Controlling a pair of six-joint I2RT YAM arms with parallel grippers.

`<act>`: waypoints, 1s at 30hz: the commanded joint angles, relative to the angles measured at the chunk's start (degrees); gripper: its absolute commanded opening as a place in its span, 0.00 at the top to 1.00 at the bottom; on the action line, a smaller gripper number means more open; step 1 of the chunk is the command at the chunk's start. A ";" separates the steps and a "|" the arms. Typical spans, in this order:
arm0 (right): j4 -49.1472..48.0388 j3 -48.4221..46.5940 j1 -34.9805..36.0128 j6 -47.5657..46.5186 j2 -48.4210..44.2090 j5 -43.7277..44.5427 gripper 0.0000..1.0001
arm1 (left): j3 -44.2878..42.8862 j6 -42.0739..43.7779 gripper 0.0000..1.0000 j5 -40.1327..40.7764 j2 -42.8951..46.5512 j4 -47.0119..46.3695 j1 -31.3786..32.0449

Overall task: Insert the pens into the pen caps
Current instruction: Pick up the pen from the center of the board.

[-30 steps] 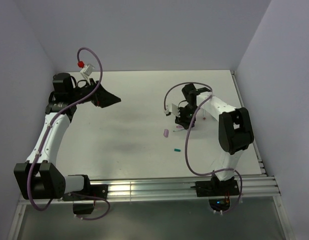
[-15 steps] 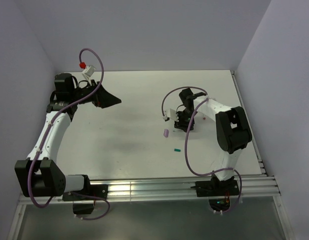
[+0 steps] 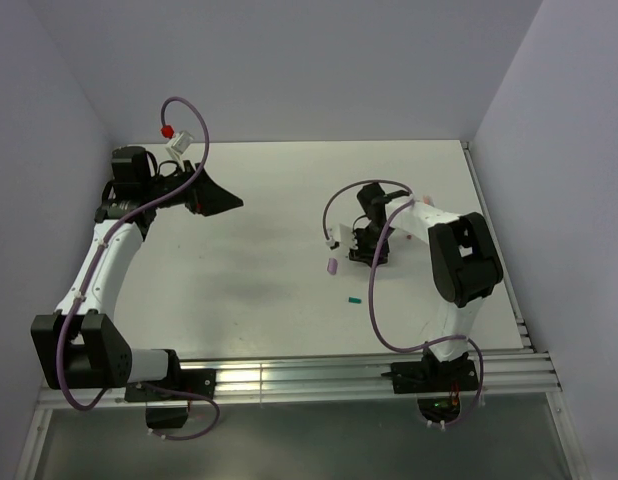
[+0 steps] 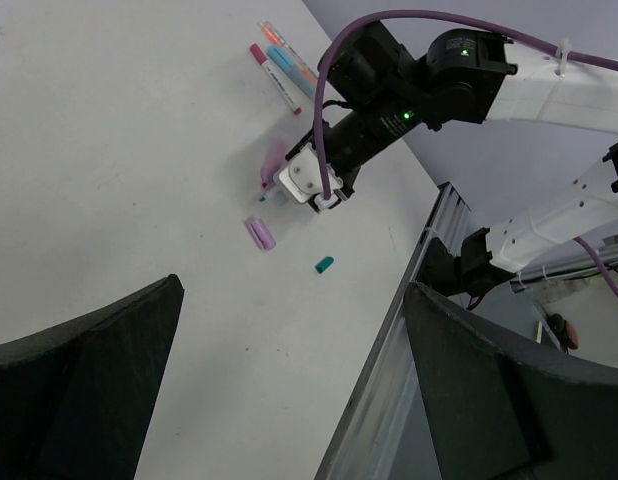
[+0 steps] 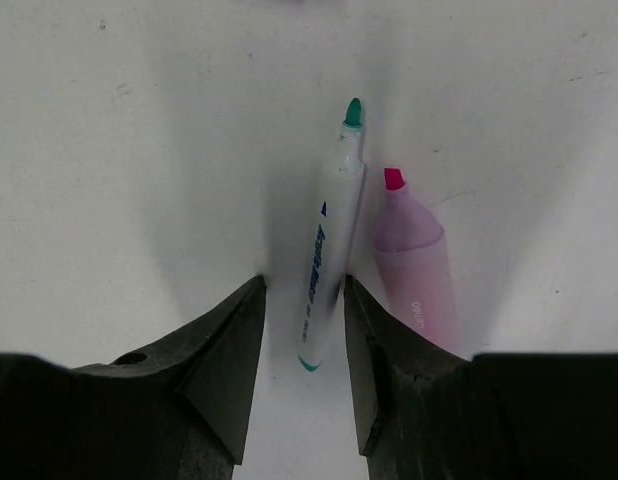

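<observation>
In the right wrist view a slim white pen point(image 5: 327, 262) with a teal tip lies on the table between the jaws of my right gripper point(image 5: 303, 286). The jaws are open; the right one is close against the barrel and a gap shows on the left. A pink pen point(image 5: 419, 268) lies just outside the right finger point(image 5: 381, 352). From above, the right gripper point(image 3: 367, 246) is down at the table and hides both pens. A lilac pen cap point(image 3: 331, 267) and a teal pen cap point(image 3: 354, 299) lie nearer the front. My left gripper point(image 3: 215, 200) hangs wide open and empty, high over the table's left.
Several more pens point(image 4: 280, 62) lie together beyond the right arm in the left wrist view. The aluminium rail point(image 3: 319, 372) runs along the table's near edge. Purple cables point(image 3: 377, 300) loop off both arms. Walls close in the table on the left, back and right.
The right gripper has shifted slightly toward the near edge and its jaws have narrowed around the white pen. The left arm has stayed put.
</observation>
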State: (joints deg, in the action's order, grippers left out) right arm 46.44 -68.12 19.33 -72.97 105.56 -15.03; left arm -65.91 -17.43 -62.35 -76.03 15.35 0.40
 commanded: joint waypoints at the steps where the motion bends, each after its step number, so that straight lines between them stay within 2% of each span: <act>1: -1.44 0.27 0.53 -0.51 0.52 0.61 0.55 | -2.56 0.91 0.00 -1.72 0.18 -0.77 0.04; 8: -1.70 -0.53 1.58 1.16 1.40 0.26 0.59 | -2.91 0.65 0.00 -1.29 0.00 -0.41 0.03; 10: -1.61 -0.44 1.85 1.86 1.32 0.61 0.73 | -3.00 -0.14 0.01 -1.29 0.09 -0.76 0.03; 11: -1.61 -0.35 2.11 2.74 1.32 0.96 0.88 | -3.17 -0.50 0.00 -1.46 -0.08 -0.59 0.04; 13: -1.09 -0.61 2.20 4.32 0.88 1.31 0.99 | -3.52 -0.32 0.00 -1.46 -0.17 0.37 -0.05; 16: 0.67 -2.19 1.94 7.40 -1.92 0.71 1.00 | -3.79 0.55 0.00 -0.94 0.70 0.82 0.03; 19: 4.18 -5.71 0.36 9.86 -5.18 -1.75 1.00 | -2.38 -0.85 0.01 -0.67 2.99 -2.60 0.04; 22: 9.00 -13.25 -1.31 15.03 -7.20 -7.54 1.00 | -1.68 -2.69 0.00 -0.15 5.01 -6.02 0.04; 27: 11.92 -27.32 -1.84 32.16 -10.81 -28.10 1.00 | -1.33 -9.80 0.06 -0.58 5.80 -11.47 -0.32; 30: 11.22 -33.12 -1.14 42.97 -10.90 -38.80 1.00 | 2.62 -22.00 0.10 -1.20 6.59 -25.34 -0.32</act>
State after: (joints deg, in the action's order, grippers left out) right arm 55.35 -95.83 17.43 -44.34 97.69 -36.64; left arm -65.63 -28.58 -62.17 -71.22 3.36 0.40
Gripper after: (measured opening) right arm 0.089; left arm 0.908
